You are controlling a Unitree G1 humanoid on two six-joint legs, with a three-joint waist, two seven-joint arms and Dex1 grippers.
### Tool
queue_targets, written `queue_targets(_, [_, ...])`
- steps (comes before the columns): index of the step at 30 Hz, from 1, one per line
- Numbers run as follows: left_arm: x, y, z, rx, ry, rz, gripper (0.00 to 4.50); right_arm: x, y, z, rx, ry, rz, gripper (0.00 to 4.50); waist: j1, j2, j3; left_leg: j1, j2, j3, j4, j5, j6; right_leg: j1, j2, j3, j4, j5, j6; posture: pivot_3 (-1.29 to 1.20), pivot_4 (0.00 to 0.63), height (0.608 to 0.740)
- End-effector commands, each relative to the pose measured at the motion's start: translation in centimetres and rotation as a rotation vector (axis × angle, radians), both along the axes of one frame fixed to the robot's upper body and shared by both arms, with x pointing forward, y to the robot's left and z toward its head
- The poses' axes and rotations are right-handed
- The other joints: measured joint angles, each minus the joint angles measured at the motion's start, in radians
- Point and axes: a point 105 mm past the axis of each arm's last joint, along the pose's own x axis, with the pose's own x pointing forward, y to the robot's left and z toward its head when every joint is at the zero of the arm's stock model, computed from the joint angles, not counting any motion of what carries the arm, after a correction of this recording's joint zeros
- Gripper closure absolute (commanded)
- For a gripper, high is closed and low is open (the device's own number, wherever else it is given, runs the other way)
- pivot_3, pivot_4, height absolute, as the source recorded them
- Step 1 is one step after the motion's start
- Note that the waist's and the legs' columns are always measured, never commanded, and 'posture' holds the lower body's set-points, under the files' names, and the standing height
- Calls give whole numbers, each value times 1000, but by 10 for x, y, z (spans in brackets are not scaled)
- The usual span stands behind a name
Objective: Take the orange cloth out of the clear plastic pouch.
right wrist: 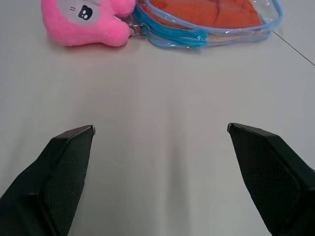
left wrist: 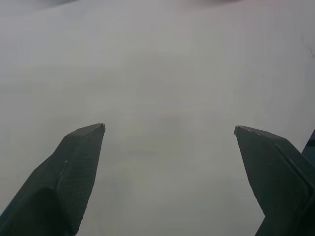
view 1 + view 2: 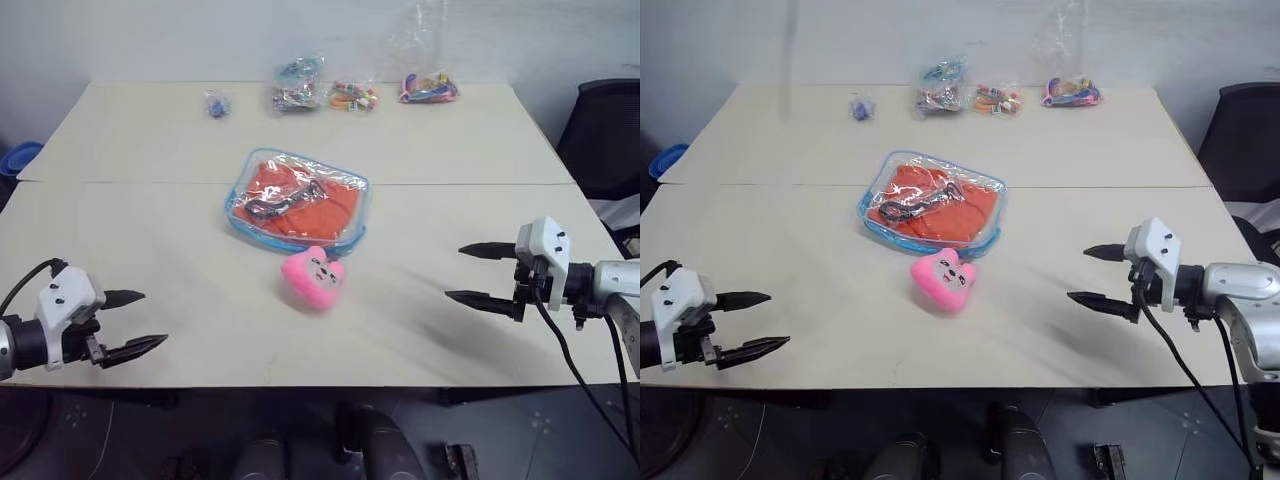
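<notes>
**A:** Where's your target?

**B:** The clear plastic pouch [image 3: 296, 201] lies flat near the middle of the table [image 3: 150, 250], across the seam where the two tabletops meet, mostly on the near side. Blue trim runs round its edge. The orange cloth [image 3: 300, 195] is fully inside it, with a dark cord or clip lying across it; you can't tell from here whether that is inside the pouch or on top of it.

**A:** Anything crowding it?

**B:** A pink plush toy [image 3: 313, 278] sits at the pouch's near edge. In the right wrist view you see the toy right up against the blue trim, and a small clasp seems to join them. At the far edge of the table you have small clear bags of colourful items [image 3: 297, 85], well apart from the pouch.

**A:** Claws?

**B:** Your left gripper [image 3: 134, 322] is spread wide, holding nothing, hovering near the front-left corner of the table and pointing inward. Your right gripper [image 3: 478, 274] is also spread wide and empty, over the right side of the table, pointing toward the middle. Both are well apart from the pouch; the right one is nearer to it.

**A:** Contact with anything?

**B:** None. Bare tabletop shows between each pair of fingers.
</notes>
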Motion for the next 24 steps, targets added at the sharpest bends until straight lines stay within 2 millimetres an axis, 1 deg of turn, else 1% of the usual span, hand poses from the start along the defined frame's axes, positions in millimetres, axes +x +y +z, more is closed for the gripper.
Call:
queue_targets(1, [1,0,4,31,-21,-21,21,-1,-3,14,-2,-64,2,0,0,0,0,0,0,0,0,0,0,0,0,0,0,0,0,0,150,740])
queue_targets(7, [3,2,-1,48,-34,-2,21,1,-5,11,-11,-71,-7,0,1,0,0,1,0,0,0,0,0,0,0,1,1,0,0,0,150,740])
queue_targets(14, [4,0,2,12,-44,9,21,4,-5,10,-15,-82,-12,0,0,0,0,1,1,1,0,0,0,0,1,1,1,0,0,0,150,740])
queue_targets(20, [5,-7,2,-39,-35,4,21,2,-1,11,29,-53,1,0,0,0,0,1,1,1,0,0,-1,0,1,1,1,0,0,0,150,740])
queue_targets(24, [8,-10,5,-57,-66,11,21,-3,6,11,42,-48,23,0,1,0,0,1,1,1,0,0,-2,0,1,1,1,0,0,0,150,740])
